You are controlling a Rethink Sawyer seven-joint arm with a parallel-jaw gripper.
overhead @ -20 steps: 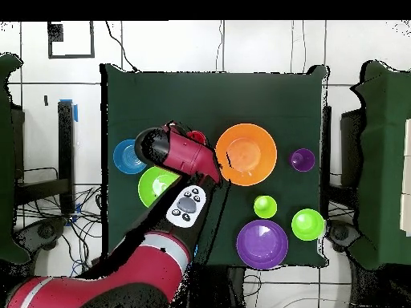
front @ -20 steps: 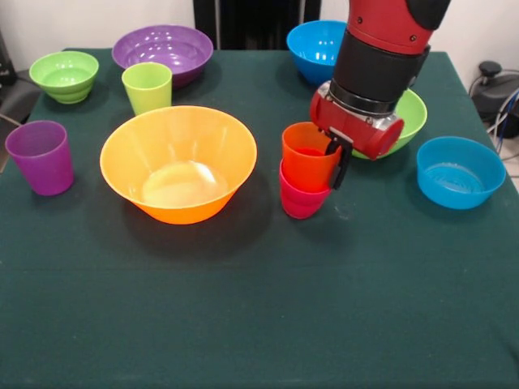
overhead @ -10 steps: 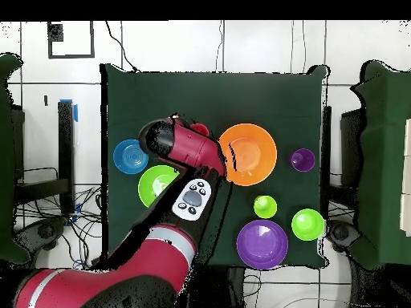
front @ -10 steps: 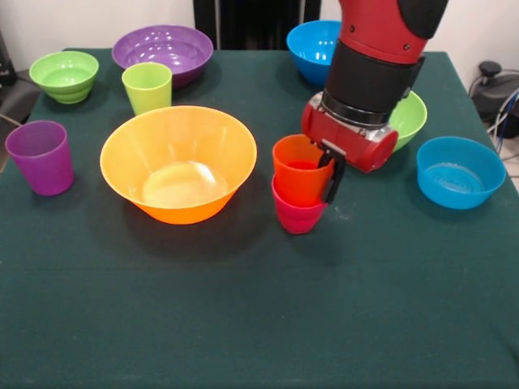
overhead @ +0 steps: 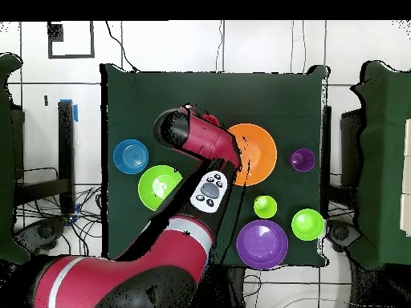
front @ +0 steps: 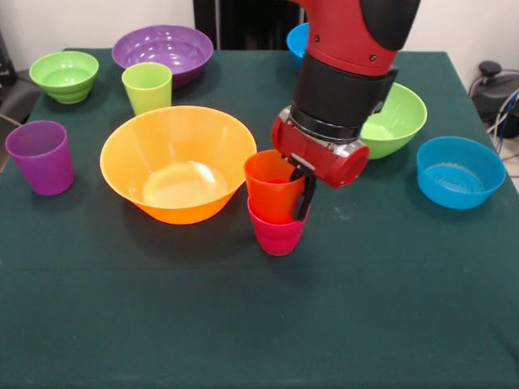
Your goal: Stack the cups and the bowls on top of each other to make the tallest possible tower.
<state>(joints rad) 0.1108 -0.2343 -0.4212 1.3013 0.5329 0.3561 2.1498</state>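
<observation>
An orange cup (front: 272,185) sits nested in a red-pink cup (front: 277,235), making a two-cup tower just right of the large orange-yellow bowl (front: 178,162). My gripper (front: 296,193) is shut on the orange cup's rim, with one black finger (front: 306,198) outside the wall and the other inside. Whether the tower touches the cloth is unclear. The purple cup (front: 40,156) stands at the left edge and the lime green cup (front: 147,87) behind the big bowl. In the overhead view the arm (overhead: 201,144) hides the tower beside the orange-yellow bowl (overhead: 255,154).
At the back stand a small ribbed lime bowl (front: 64,75), a purple bowl (front: 162,49) and a blue bowl (front: 297,40), the last half hidden by the arm. A medium lime bowl (front: 399,121) and another blue bowl (front: 460,171) sit at the right.
The gripper has brought the orange and red-pink cups leftward and nearer the camera, up to the big orange-yellow bowl. Nothing else has moved.
</observation>
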